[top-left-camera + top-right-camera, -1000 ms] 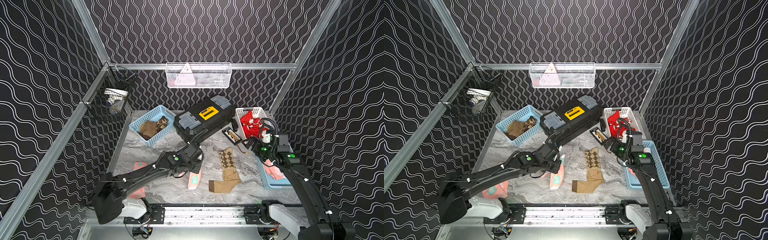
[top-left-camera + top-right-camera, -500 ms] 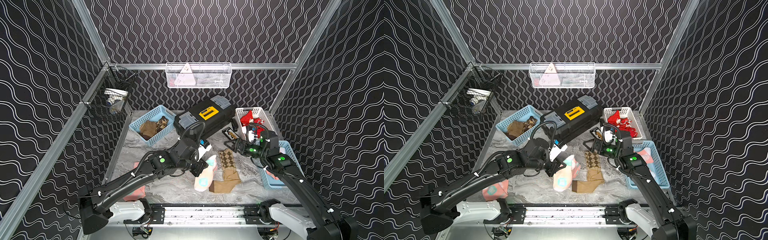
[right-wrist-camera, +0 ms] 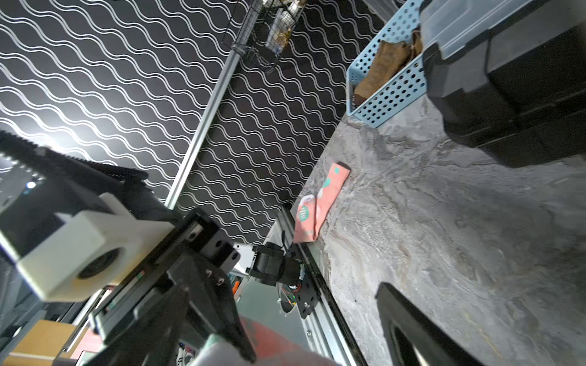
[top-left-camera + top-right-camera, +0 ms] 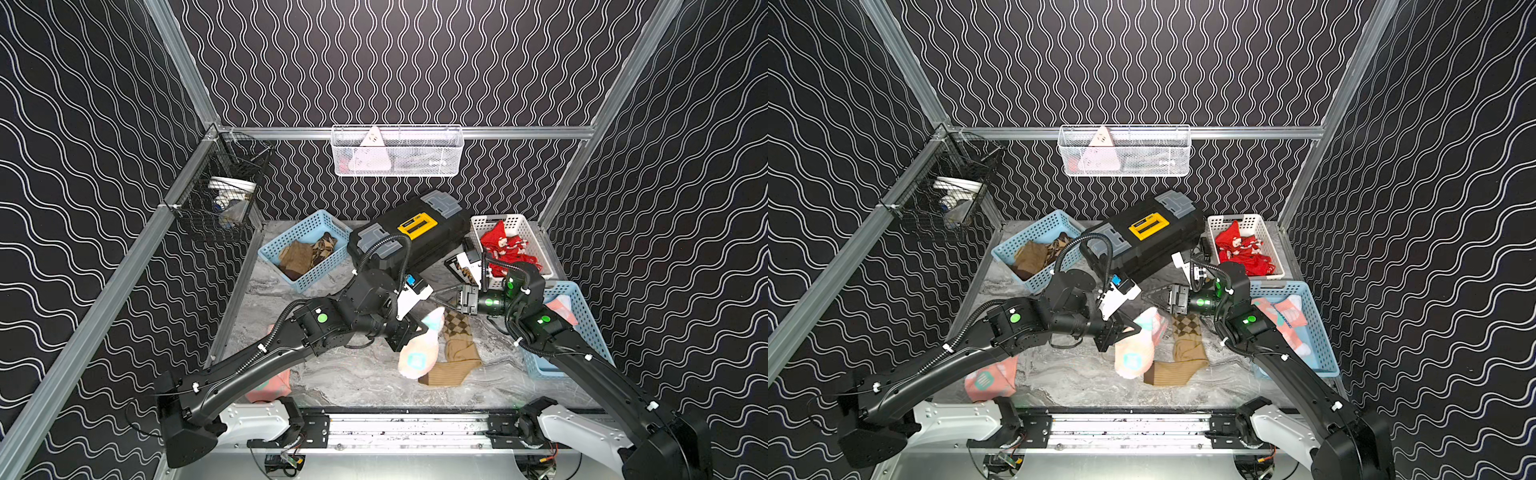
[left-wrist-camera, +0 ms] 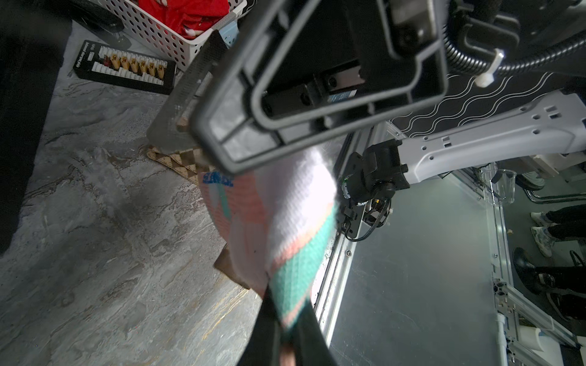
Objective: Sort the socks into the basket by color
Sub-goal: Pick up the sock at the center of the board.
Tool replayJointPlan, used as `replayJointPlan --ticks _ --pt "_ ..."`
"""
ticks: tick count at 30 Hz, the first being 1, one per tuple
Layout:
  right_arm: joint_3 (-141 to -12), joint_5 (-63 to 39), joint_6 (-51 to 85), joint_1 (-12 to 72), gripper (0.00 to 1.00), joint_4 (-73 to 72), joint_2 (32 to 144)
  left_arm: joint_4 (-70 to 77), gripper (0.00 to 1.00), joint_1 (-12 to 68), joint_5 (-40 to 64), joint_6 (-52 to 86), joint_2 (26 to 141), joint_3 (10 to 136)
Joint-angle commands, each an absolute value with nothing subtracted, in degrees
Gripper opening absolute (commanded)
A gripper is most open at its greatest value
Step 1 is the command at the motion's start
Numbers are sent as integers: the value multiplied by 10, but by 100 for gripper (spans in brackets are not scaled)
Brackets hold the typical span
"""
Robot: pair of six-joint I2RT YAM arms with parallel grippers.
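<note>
While left tool [image 4: 422, 331] pinches pink sock [image 4: 417, 357] aloft, right tool [image 4: 439, 300] level, jaws wide, pointing at it

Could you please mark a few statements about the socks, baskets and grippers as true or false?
1. The left gripper is shut on a pink sock. True.
2. The right gripper grips the argyle sock. False: its fingers are open, and that sock lies on the table.
3. The white basket holds red socks. True.
4. Every pink sock is already in a basket. False: another pink sock lies on the table.
</note>
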State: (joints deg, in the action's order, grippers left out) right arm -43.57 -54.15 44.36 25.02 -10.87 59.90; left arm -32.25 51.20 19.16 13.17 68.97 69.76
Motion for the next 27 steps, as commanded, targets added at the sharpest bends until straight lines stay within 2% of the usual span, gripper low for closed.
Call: replayJointPlan --ticks 1,4,11,22,25,26,27 --pt "-427 -581 498 255 90 -192 588 -295 0 512 174 118 688 704" --pt "-421 -588 508 258 86 -196 573 -283 0 512 159 122 686 700" --pt "-443 -575 443 301 74 -94 564 -256 0 512 138 124 690 708" --pt "-461 -538 399 314 9 -32 577 -247 0 512 112 128 674 704" --pt "-472 -522 387 314 0 -6 575 -249 0 512 105 131 674 701" --pt "-477 -516 379 314 0 7 575 -249 1 512 102 133 673 699" --pt "-483 -507 373 314 0 20 573 -250 9 512 99 134 673 697"
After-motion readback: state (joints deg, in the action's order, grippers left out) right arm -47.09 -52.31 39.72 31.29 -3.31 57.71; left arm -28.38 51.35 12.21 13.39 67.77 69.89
